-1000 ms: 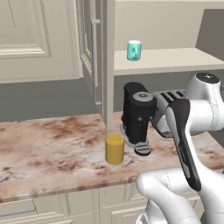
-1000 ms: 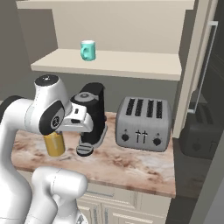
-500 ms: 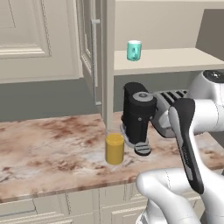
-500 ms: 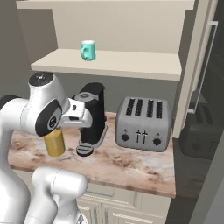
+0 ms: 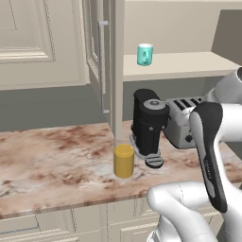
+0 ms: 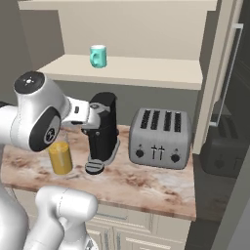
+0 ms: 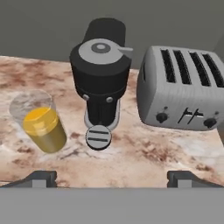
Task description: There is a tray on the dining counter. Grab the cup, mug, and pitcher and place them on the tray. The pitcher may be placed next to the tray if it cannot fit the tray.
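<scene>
While the gripper (image 7: 112, 177) hangs above the worktop (image 7: 144, 153) with its tips spread wide and nothing between them, the step in hand looks like the approach to the mug (image 7: 41, 124). In the hand view the cup sits at 9 o'clock from frame centre, upright, just beside the black coffee machine (image 7: 100, 70); the toaster (image 7: 183, 89) is at 2 o'clock, clear of the path.

To do it well: keep rising and level the gripper toward the mug on the shelf. Grip below the rim and keep it vertical. Come in from the open side.

The mug (image 5: 144, 54) waits on the shelf (image 5: 189, 64) at 12 o'clock above the machine.
</scene>
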Controlling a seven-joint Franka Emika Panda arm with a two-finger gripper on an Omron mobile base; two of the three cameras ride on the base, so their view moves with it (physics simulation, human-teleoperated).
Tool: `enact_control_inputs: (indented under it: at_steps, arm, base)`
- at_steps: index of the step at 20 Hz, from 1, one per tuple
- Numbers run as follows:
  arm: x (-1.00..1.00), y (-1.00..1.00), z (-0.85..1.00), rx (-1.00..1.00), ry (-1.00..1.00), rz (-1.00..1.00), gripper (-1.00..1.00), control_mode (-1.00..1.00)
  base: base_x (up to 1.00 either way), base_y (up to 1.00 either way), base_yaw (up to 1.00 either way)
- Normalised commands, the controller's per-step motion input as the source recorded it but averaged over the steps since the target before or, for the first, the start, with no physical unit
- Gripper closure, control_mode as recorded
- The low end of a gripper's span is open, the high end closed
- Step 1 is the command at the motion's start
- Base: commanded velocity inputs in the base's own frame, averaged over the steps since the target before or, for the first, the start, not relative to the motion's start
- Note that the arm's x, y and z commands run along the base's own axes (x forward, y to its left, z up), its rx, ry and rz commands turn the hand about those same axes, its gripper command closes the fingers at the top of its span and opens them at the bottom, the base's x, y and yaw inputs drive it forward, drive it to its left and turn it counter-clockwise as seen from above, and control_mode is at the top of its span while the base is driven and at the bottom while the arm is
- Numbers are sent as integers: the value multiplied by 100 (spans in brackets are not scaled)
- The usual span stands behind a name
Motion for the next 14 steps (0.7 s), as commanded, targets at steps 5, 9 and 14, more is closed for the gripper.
enact_control_inputs:
  at_steps: [5, 9, 14]
  arm:
    - [-17, 0, 46, 0, -21, 0, -100, -100]
    - [-28, 1, 48, 0, -22, 0, -100, -100]
    - [-3, 4, 48, 0, -8, 0, -100, -100]
  base:
    - [0, 0, 0]
    - [0, 0, 0]
    - [0, 0, 0]
